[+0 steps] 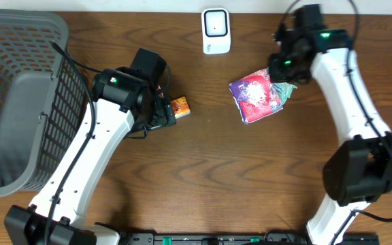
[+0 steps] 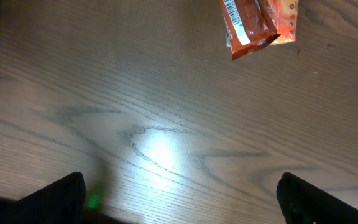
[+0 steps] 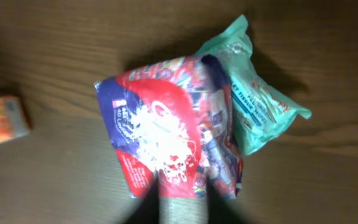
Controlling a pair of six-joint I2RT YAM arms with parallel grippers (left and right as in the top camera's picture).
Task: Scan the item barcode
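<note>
- Closest to the lens, in the left wrist view, are the two dark fingertips point(image 2: 55, 196) of my left end effector point(image 2: 179, 208). One sits in each lower corner of the frame with only bare wood between them, so it is released and holds nothing.
- At the top right of that view lie two packets, a brown-red one overlapping an orange one point(image 2: 257, 25), flat on the surface point(image 2: 135, 112) and well apart from the fingertips. A white barcode strip shows on the brown-red one here, and neither other view shows that.
- In the right wrist view my right end effector point(image 3: 182, 202) is only a dark blur at the bottom edge, over the lower edge of the red-and-purple packet point(image 3: 166, 134). I cannot tell whether it is clenched, released or grasping.
- That view lets me count three packets. The red-and-purple one is in the centre, one teal packet point(image 3: 260, 99) is pressed against its upper right side, and the orange one is blurred at the far left.
- Only the overhead view shows the single white scanner point(image 1: 216, 30) at top centre, the single grey basket point(image 1: 19, 102) along the left edge, and both arms.
- Overhead, the red-and-purple packet lies right of centre, below and to the right of the scanner and apart from it.
</note>
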